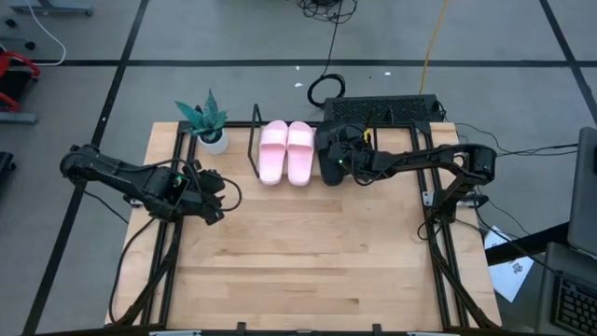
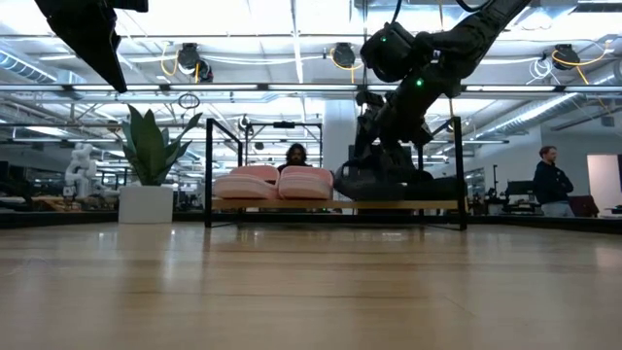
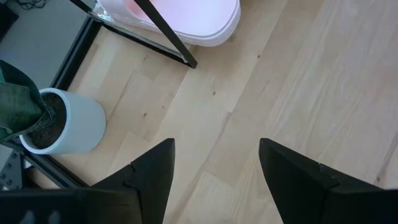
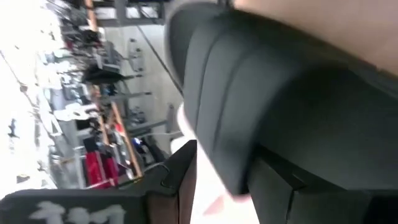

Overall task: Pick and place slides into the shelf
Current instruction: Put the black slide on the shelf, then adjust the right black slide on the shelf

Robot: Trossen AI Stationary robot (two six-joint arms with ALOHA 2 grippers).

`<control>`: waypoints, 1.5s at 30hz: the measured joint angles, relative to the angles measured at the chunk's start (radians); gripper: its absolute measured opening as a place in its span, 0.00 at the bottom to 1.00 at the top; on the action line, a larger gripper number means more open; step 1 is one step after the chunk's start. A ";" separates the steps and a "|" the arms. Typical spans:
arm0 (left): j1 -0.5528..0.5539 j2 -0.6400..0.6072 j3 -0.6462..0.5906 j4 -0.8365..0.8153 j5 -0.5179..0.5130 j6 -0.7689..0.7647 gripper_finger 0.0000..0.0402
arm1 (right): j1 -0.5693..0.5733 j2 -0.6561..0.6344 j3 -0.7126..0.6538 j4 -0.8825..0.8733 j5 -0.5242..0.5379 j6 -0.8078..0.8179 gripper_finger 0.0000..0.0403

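At upper centre of the high view, the right gripper (image 1: 343,161) is closed around a black slide (image 1: 332,157) on the shelf (image 1: 254,142) beside the pink slides (image 1: 286,151); withdrawing carelessly could drag it off, while the left gripper (image 1: 213,198) waits open.

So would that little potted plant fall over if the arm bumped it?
Probably, yes. The potted plant has a small white pot and tall leaves, so it looks top-heavy. It stands free near the table's corner, beside the shelf, so a push might slide it first.
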 joint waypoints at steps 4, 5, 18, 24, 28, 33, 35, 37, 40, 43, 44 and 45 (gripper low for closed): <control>0.000 0.000 0.000 0.000 0.000 0.000 0.59 | 0.000 0.000 0.000 -0.029 -0.025 0.012 0.30; 0.000 0.000 0.000 0.000 0.000 0.000 0.59 | 0.000 0.000 0.000 -0.031 -0.024 0.018 0.30; 0.000 0.000 0.000 -0.001 -0.001 0.000 0.59 | -0.003 0.001 0.000 0.044 -0.004 0.024 0.30; 0.000 0.000 0.000 -0.002 -0.002 0.000 0.59 | 0.002 0.001 0.000 0.097 -0.095 -0.045 0.30; 0.000 0.000 0.000 -0.007 0.001 0.001 0.59 | 0.022 0.001 0.000 0.096 -0.105 -0.043 0.30; 0.000 0.000 0.000 -0.009 0.002 0.001 0.59 | 0.044 0.000 0.000 0.095 -0.105 -0.044 0.30; 0.000 0.000 0.000 -0.010 0.004 0.001 0.59 | 0.055 -0.004 0.000 0.102 -0.105 -0.054 0.30; 0.000 0.000 0.000 -0.010 0.005 0.001 0.59 | 0.064 -0.019 0.000 0.133 -0.117 -0.108 0.30; 0.000 0.000 0.000 -0.011 0.005 0.001 0.59 | 0.076 -0.061 0.000 0.198 -0.134 -0.258 0.30; 0.000 0.000 0.000 -0.026 0.005 0.001 0.59 | 0.090 -0.120 0.000 0.288 -0.132 -0.512 0.30; 0.000 0.000 0.000 -0.033 0.005 0.001 0.59 | 0.096 -0.146 0.000 0.316 -0.132 -0.632 0.30; 0.000 0.000 0.000 -0.041 0.004 0.001 0.59 | 0.103 -0.173 0.000 0.336 -0.132 -0.748 0.30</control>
